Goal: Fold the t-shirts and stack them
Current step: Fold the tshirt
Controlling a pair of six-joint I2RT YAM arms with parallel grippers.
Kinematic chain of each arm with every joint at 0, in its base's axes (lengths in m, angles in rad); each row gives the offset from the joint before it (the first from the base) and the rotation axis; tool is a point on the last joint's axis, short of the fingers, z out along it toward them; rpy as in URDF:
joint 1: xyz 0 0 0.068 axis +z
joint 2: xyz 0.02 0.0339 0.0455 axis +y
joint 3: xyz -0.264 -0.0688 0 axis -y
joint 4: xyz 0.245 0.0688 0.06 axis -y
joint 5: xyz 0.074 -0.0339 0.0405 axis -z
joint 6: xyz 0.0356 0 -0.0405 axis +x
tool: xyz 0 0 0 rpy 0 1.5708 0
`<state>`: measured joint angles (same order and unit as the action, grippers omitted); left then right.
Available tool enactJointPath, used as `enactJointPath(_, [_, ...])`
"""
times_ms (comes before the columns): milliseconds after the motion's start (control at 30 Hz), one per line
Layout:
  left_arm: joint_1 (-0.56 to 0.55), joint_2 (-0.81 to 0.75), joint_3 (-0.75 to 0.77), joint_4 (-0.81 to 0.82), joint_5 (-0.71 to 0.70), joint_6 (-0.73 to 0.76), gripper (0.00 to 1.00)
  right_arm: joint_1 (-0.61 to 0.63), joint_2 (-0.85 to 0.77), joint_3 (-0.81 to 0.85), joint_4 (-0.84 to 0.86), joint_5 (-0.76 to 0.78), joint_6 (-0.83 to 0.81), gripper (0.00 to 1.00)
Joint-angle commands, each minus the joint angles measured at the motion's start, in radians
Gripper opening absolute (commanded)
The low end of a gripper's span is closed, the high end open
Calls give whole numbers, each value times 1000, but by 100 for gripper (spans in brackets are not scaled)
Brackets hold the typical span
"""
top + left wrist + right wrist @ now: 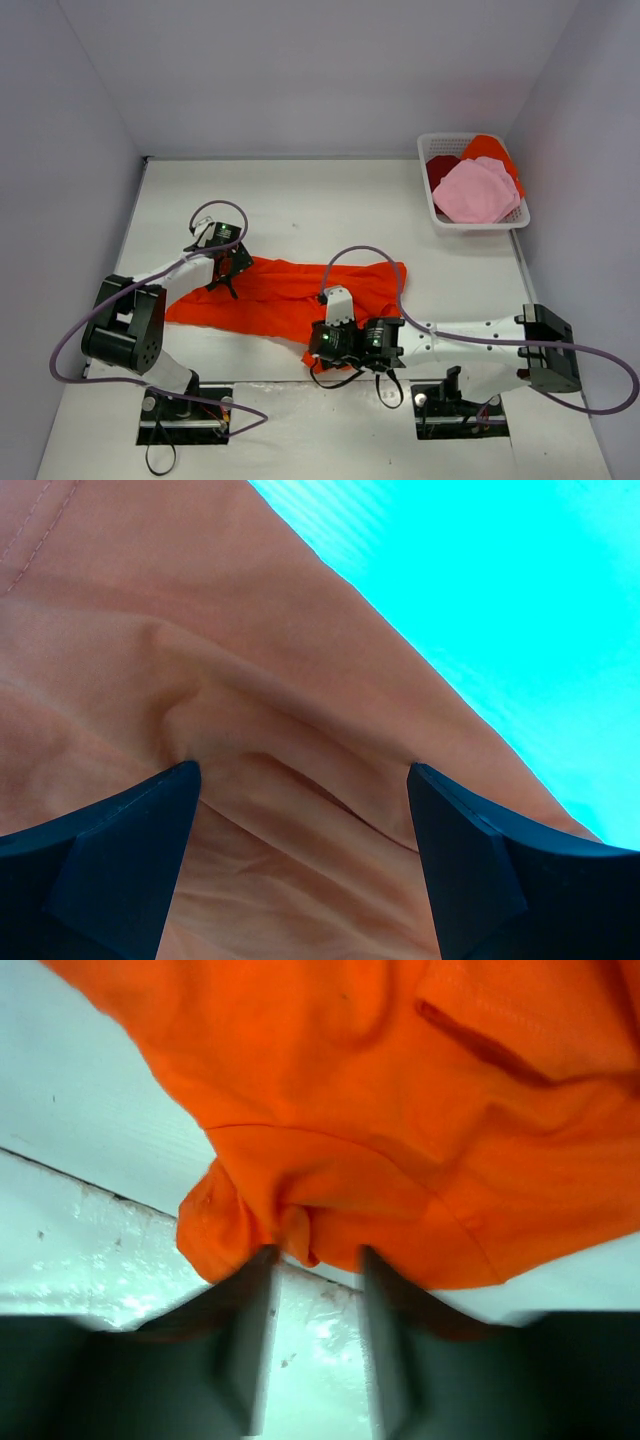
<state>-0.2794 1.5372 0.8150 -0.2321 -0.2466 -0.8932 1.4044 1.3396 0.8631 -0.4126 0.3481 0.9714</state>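
A large bright orange-red t-shirt [280, 295] lies rumpled across the middle of the table. My left gripper [228, 280] hovers over its far left part, open wide, with wrinkled cloth [200, 680] under the gap and nothing held between the dark fingers [120, 850]. My right gripper [313, 350] is at the shirt's near hem. Its jaws stand a little apart, and a bunched fold of the hem [290, 1230] lies on the table below the fingertips [255, 1290]; bare table shows between them. Light pink [475, 190], dark red [440, 170] and orange [490, 150] t-shirts sit in a basket.
The white lattice basket [470, 228] stands at the far right by the right wall. Purple cables loop from both arms over the table. The arm bases are mounted at the near edge. A seam [80, 1180] in the table runs under the right gripper.
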Motion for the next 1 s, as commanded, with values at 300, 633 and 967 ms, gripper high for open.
enactJointPath(300, [9,-29,-2,16,-6,14,80,18,102,-7,-20,106,53,88])
enactJointPath(633, [9,-6,-10,30,0,14,80,-51,-25,-47,-20,189,96,88])
enactJointPath(967, [13,-3,7,20,-2,20,80,-215,1,-32,-14,210,41,85])
